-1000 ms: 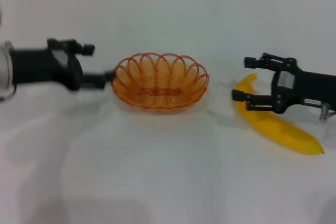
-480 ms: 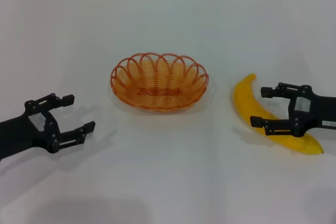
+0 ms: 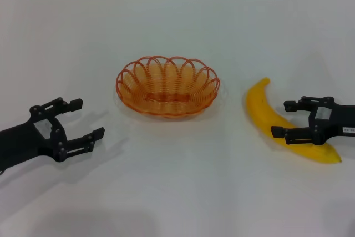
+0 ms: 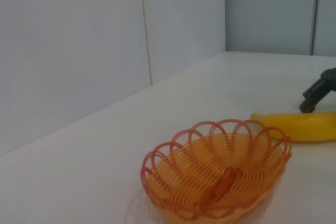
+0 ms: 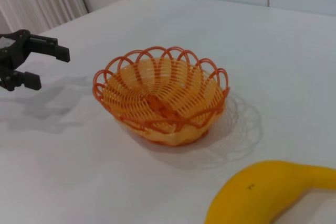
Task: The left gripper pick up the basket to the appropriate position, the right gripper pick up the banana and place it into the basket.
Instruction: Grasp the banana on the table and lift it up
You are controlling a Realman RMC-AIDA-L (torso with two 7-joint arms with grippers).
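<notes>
Nearest, the left end effector [image 3: 75, 119] sits spread and empty, having pulled back off the basket. The right end effector [image 3: 288, 118], spread, has retreated along the banana [image 3: 265, 113], gripping nothing. Beyond, the basket [image 3: 167, 85] rests empty on the worktop [image 3: 177, 192], so only the banana pick probably remains.

The left gripper [image 3: 82, 120] is a black two-fingered claw of jointed links studded with small screws. The right gripper [image 3: 285, 119] is a matching black claw, its flat black body carrying small white labels.
</notes>
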